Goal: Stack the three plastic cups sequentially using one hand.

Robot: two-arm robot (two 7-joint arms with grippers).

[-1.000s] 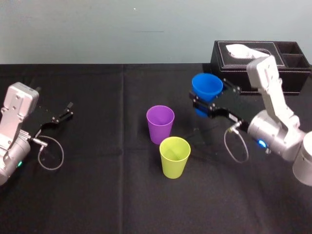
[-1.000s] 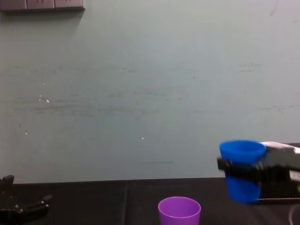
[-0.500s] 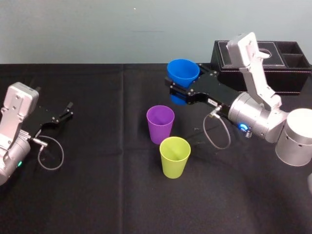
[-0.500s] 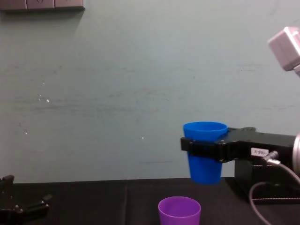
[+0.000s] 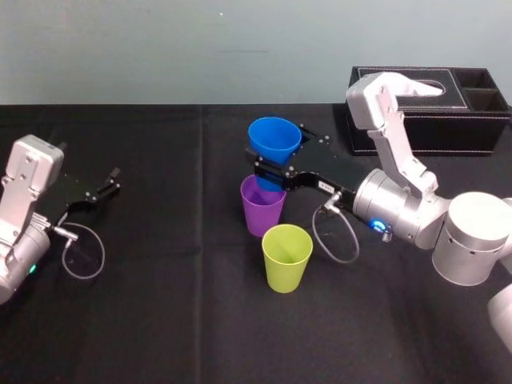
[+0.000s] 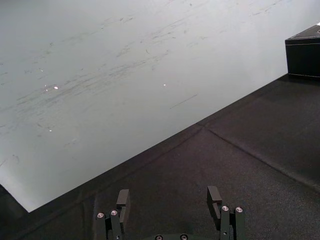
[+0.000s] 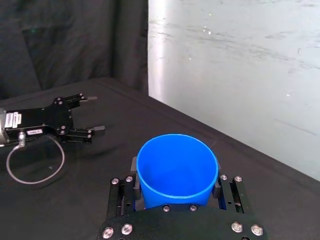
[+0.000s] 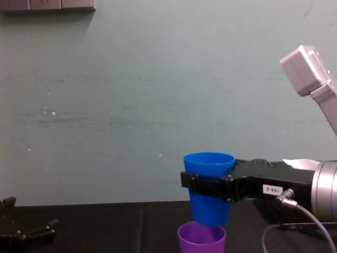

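Blue cup (image 5: pixel 274 138), clenched by right end effector (image 5: pixel 270 170), swung toward 9 o'clock, now over purple cup (image 5: pixel 262 212), ready to nest; left end effector (image 5: pixel 110 182) parked, released.

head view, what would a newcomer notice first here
The bright blue tapered plastic cup stands out, clamped in the black right gripper mid-table, held upright with its base right at the mouth of the purple plastic cup. Nearer the robot stands the yellow-green plastic cup on the black tablecloth, while the left gripper rests open far to the left.
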